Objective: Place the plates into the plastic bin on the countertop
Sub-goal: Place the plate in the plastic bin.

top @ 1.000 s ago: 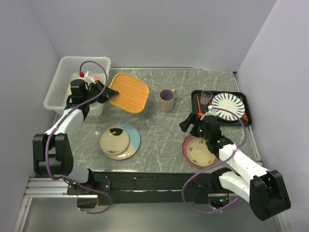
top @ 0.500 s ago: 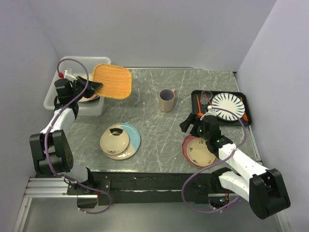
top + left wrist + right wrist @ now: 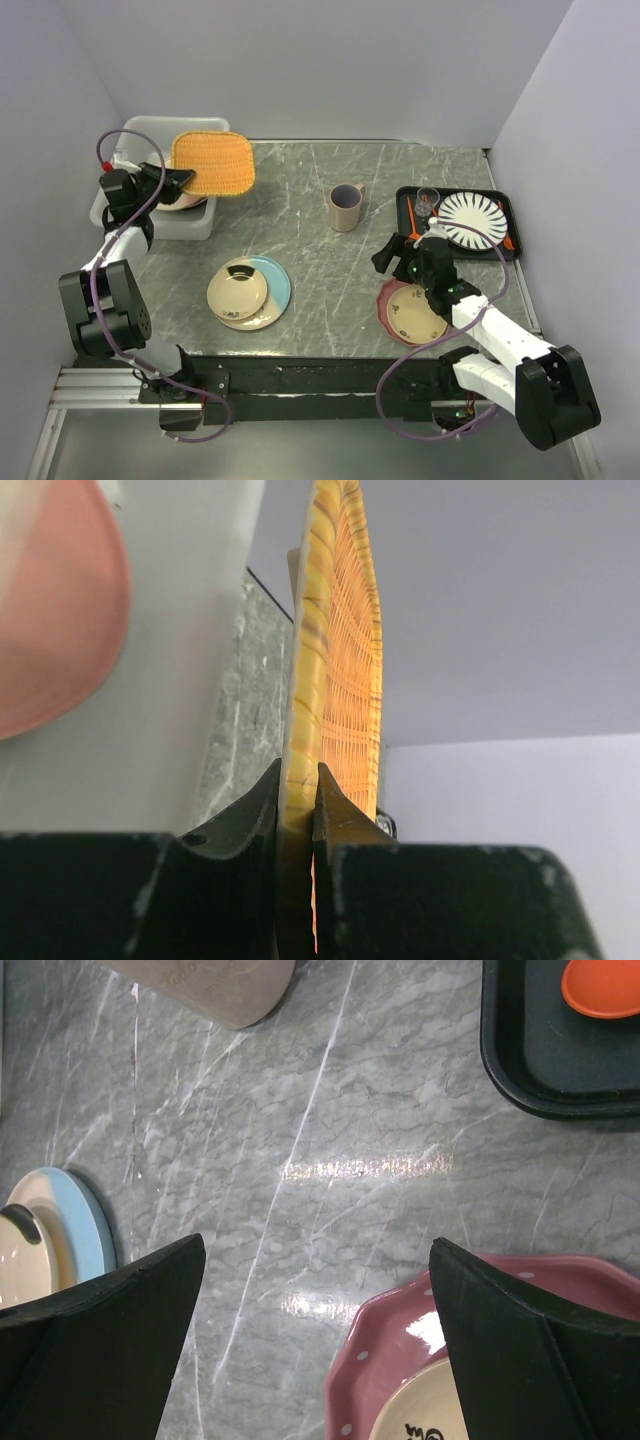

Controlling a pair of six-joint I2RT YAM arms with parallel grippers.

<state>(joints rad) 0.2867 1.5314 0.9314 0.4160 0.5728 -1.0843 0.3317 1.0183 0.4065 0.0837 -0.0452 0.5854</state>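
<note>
My left gripper (image 3: 181, 178) is shut on the edge of an orange woven square plate (image 3: 212, 163), holding it over the right rim of the plastic bin (image 3: 140, 129). In the left wrist view the gripper (image 3: 298, 770) pinches the woven rim (image 3: 310, 630) edge-on, and a pink plate (image 3: 50, 610) lies in the bin. A cream plate (image 3: 238, 291) sits on a cream-and-light-blue plate (image 3: 278, 285) on the countertop (image 3: 320, 270). My right gripper (image 3: 392, 256) hangs open, empty (image 3: 318, 1245), above the left edge of the pink scalloped dotted plate (image 3: 400, 1360), which carries a small cream floral plate (image 3: 416, 313).
A beige mug (image 3: 345, 207) stands mid-counter. At the back right a flat black tray (image 3: 404, 195) holds a white plate with black stripes (image 3: 473, 220), a small glass (image 3: 428, 200) and orange utensils (image 3: 600, 982). Walls close in on the left, back and right.
My left arm has swung the orange woven plate leftwards from above the counter to over the bin. The right arm has not moved.
</note>
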